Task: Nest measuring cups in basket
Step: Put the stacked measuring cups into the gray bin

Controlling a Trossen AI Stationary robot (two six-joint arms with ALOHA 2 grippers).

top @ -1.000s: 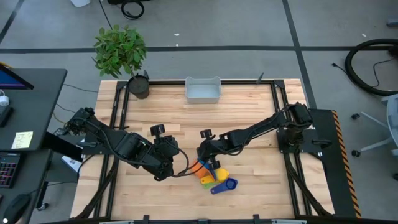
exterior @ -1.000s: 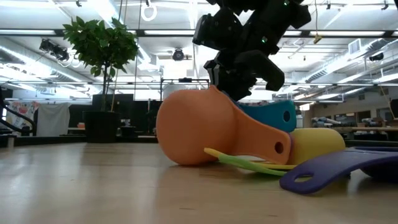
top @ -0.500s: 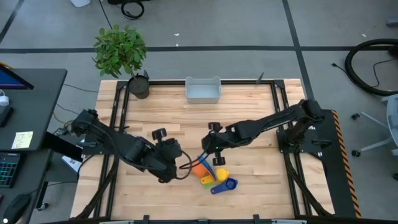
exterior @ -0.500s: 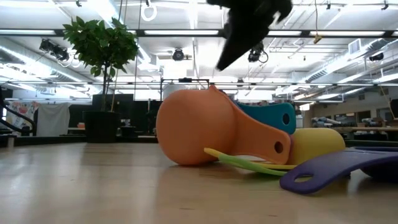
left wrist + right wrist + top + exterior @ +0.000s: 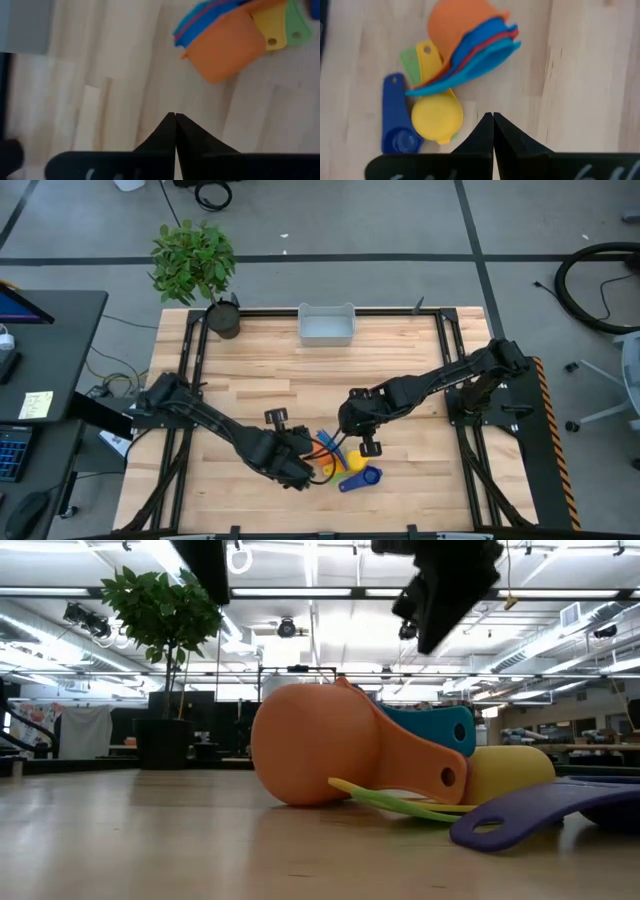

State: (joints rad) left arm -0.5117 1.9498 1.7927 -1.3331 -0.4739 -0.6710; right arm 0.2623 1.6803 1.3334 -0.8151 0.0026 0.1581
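Seen from the high view, the wooden counter fills the frame between both dark arms, with a potted plant at its far left corner. The basket sits at the counter's far edge, mid-width, well apart from the work. The measuring cups lie in a loose cluster near the front edge, none in the basket.

Left end effector: reaches in from the left, just beside the cluster's left side; fingers pressed tip to tip in its own wrist view, gripping nothing. Right end effector: near the cluster's far side, fingers likewise closed together and empty.

Per view:
- High: only this one shows basket and both arms whole; cups too small to sort.
- Low: the orange cup on its side, handle toward the yellow cup; teal handle behind; thin green handle and purple handle flat on the wood. Arms only dark shapes at top.
- Right wrist: orange cup nested with blue and red ones, a light-blue handle fanned out; yellow cup mouth down; dark blue scoop beside it; green handle.
- Left wrist: orange cup's outside, blue rims behind, yellow and green handle ends
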